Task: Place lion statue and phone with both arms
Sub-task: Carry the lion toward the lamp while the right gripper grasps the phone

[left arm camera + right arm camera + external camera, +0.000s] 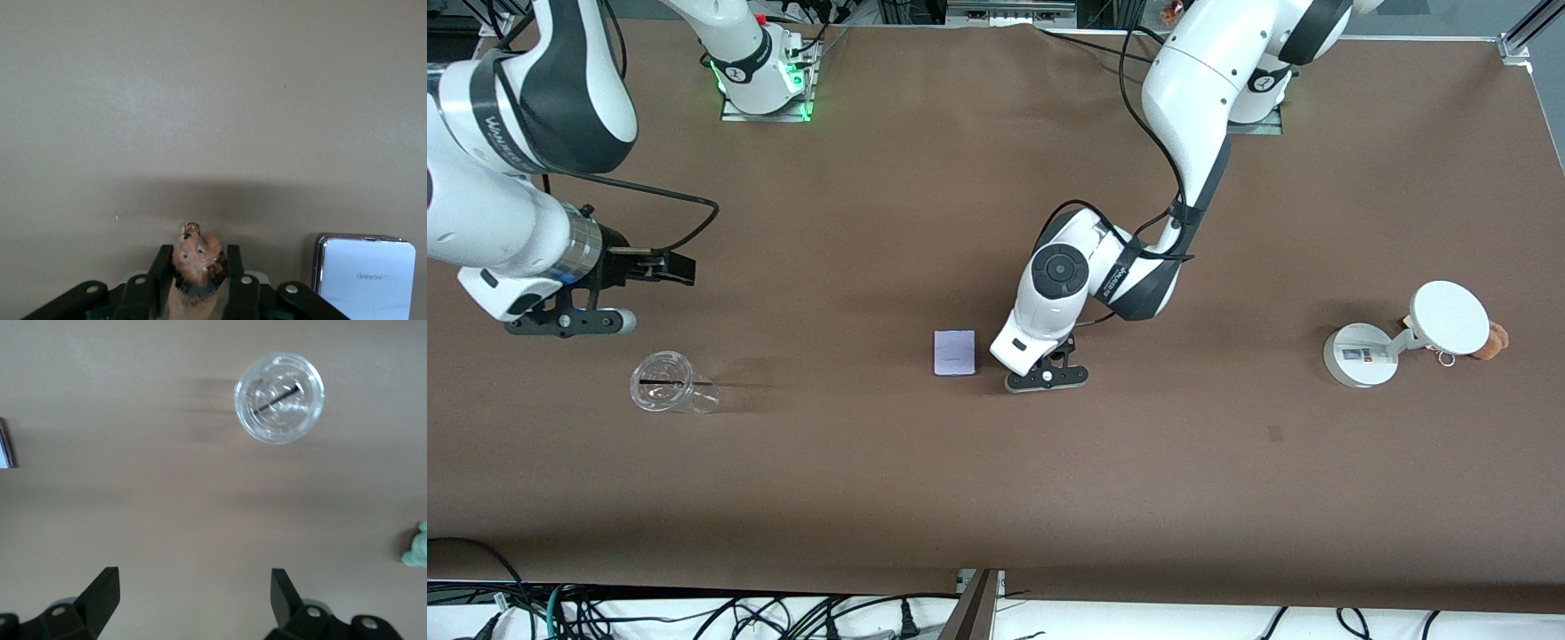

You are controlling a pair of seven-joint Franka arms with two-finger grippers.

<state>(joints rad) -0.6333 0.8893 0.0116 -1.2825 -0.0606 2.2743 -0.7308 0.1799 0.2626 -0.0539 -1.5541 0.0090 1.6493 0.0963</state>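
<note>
**Two white arms with dark joints and black grippers**

Both arms are clad in glossy white shells, broken at the joints by dark grey bands. Small lettering is printed along the dark bands. A round dark cap is set into the wrist housing of the left arm. Black cables are run along each arm and looped near the wrists. A ribbed silver ring is fitted at the right wrist. Green lights are lit at the bases. The left gripper (pixel 197 293) and right gripper (pixel 193 597) are black, with pale screw heads.

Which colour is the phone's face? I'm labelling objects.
Pale lavender-white with a dark thin edge; the phone shows best in the front view.
</note>
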